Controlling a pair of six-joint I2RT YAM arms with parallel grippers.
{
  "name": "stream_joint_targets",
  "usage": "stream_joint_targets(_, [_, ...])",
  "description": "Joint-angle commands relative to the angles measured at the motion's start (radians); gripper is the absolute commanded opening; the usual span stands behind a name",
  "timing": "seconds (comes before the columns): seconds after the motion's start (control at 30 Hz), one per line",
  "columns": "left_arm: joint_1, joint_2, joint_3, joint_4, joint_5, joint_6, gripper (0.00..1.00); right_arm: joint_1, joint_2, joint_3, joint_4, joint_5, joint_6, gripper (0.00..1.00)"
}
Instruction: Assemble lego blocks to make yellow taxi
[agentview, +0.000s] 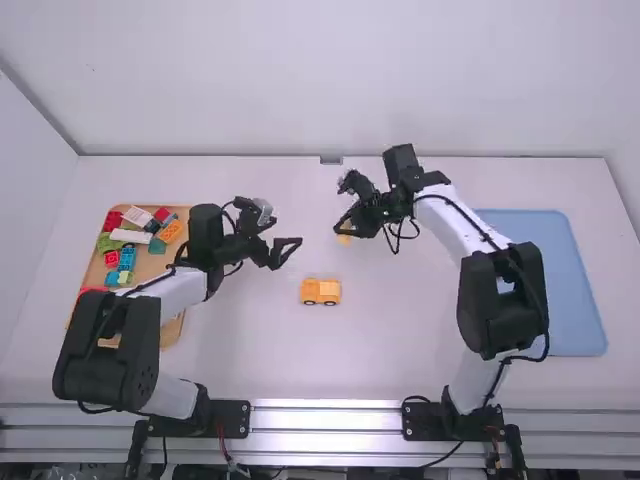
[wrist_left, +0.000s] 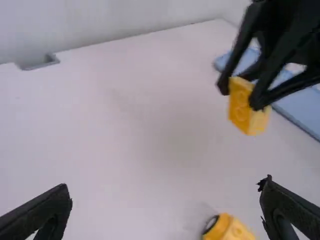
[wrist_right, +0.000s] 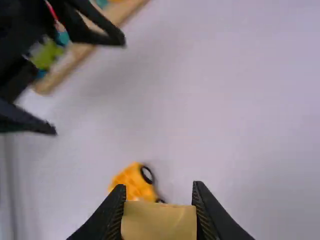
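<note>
Over on the right of the white tabletop (agentview: 300, 365) I can see a blue tray (agentview: 577, 290), and across on the left sits a wooden tray (agentview: 172, 332). A pale wall (agentview: 250, 90) stands behind, a small grey bracket (agentview: 331, 160) midway along its foot, and metal rails (agentview: 330, 416) run along the near side.

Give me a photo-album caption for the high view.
Right gripper holds a yellow block above the table, beyond the small yellow car, left gripper open.
</note>
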Motion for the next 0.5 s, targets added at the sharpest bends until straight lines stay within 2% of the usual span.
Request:
stream_joint_targets(0.0, [0.003,-0.019,0.012,-0.005,-0.143,0.022,0.99,0.058,-0.006,0.026,-0.009,0.233,-0.047,0.0])
stream_joint_targets(0.1, [0.006,-0.069,0.011,-0.048,-0.267,0.018,0.99,0.099,-0.006,0.026,-0.009,0.297,-0.017,0.0])
stream_joint_targets(0.17, [0.0,-0.179,0.011,-0.143,-0.411,0.018,0.99,0.14,-0.006,0.026,-0.008,0.307,-0.037,0.0])
stream_joint_targets(0.23, [-0.001,-0.246,0.01,-0.199,-0.471,0.013,0.99,0.162,-0.006,0.026,0.003,0.306,-0.043,0.0])
stream_joint_targets(0.47, [0.005,-0.694,-0.008,-0.543,-0.861,-0.166,0.99,0.274,-0.006,0.047,0.067,0.328,-0.064,0.0])
